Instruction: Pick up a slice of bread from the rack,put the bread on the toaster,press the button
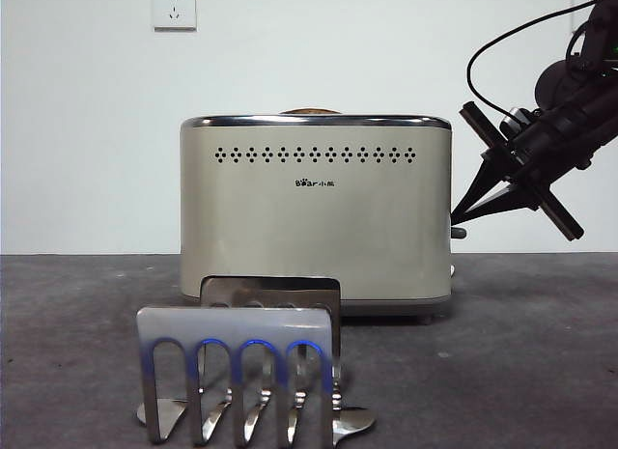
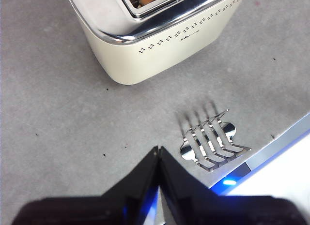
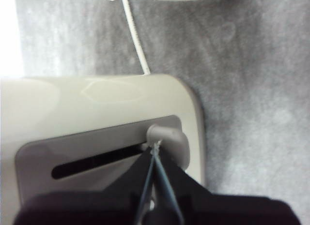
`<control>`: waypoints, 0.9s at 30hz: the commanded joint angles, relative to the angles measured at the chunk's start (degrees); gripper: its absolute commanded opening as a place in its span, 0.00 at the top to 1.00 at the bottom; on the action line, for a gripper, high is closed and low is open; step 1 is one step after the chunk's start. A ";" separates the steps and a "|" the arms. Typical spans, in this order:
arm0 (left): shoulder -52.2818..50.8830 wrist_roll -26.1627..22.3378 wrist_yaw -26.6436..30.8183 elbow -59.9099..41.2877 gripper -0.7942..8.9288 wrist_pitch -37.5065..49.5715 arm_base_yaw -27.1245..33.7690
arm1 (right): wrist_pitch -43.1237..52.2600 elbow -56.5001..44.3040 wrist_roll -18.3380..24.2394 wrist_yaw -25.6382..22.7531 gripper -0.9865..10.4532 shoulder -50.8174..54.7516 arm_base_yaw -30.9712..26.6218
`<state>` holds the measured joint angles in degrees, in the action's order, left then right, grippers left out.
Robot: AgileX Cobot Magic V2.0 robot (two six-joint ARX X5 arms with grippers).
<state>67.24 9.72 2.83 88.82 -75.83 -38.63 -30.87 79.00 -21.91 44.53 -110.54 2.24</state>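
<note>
2 grippers closed: right gripper (image 3: 155,148) tips on the button (image 3: 167,138) of the toaster (image 1: 316,212); left gripper (image 2: 158,150) above grey desk (image 2: 58,123) near rack (image 1: 241,372). White wall (image 1: 87,130), socket (image 1: 174,7).

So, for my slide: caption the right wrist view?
Right gripper, jaws shut, tip on the toaster's grey button at the slot's end.

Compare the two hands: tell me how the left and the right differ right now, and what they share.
The right hand has its tips on the button at the toaster's narrow side; the left hand touches nothing. The right hand shows in the front view, reaching in from the side; the left hand hangs above the table near the rack. Both are shut and hold nothing.
</note>
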 commanded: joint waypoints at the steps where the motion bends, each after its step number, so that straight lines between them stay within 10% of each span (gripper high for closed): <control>1: -0.17 0.50 0.17 -0.28 0.93 0.13 0.09 | -1.84 -1.38 1.27 -4.13 0.92 -2.14 0.09; 27: -0.17 0.55 0.20 -0.28 0.93 0.13 0.09 | -5.07 -1.38 3.58 -6.64 0.92 -4.04 0.48</control>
<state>67.24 9.72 2.85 88.82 -75.83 -38.63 -33.32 79.88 -19.46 42.02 -111.07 2.24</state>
